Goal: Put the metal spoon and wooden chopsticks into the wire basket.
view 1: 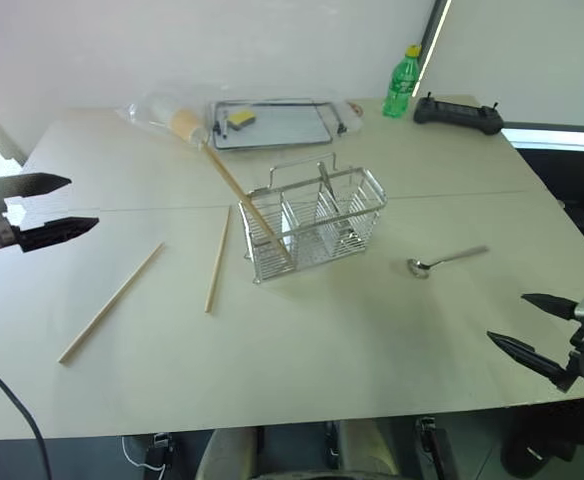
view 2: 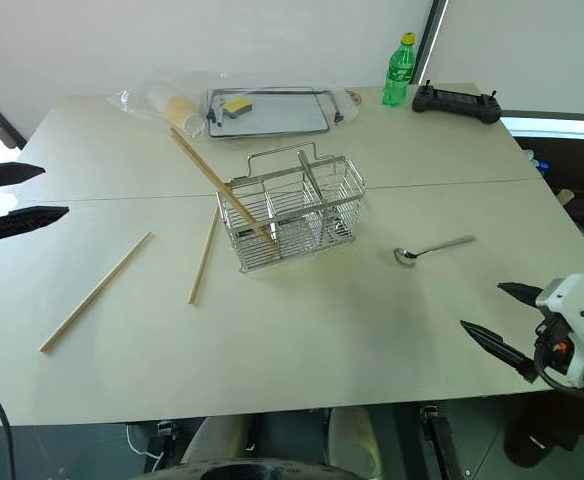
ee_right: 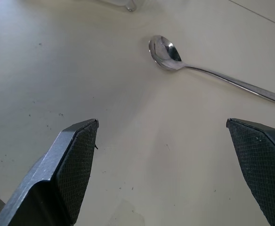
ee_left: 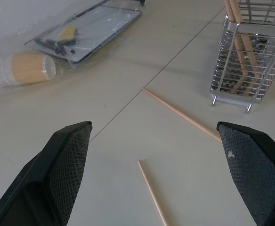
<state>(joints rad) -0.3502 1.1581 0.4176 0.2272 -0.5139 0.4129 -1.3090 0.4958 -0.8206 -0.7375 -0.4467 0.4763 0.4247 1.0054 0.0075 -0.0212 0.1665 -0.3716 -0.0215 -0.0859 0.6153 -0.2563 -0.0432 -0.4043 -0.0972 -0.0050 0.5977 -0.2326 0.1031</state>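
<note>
Right wrist view: the right gripper (ee_right: 168, 172) hangs wide open and empty just short of the metal spoon (ee_right: 208, 68), which lies flat on the table (view 1: 372, 350) right of the wire basket (view 1: 317, 222); pinch the thin handle crosswise. The left gripper (view 1: 57, 208) is likewise open and empty over the far-left table, two wooden chopsticks (view 1: 112, 300) lie loose left of the basket with two already leaning inside, and open tabletop surrounds both pickups, the near edge closest to the right arm
</note>
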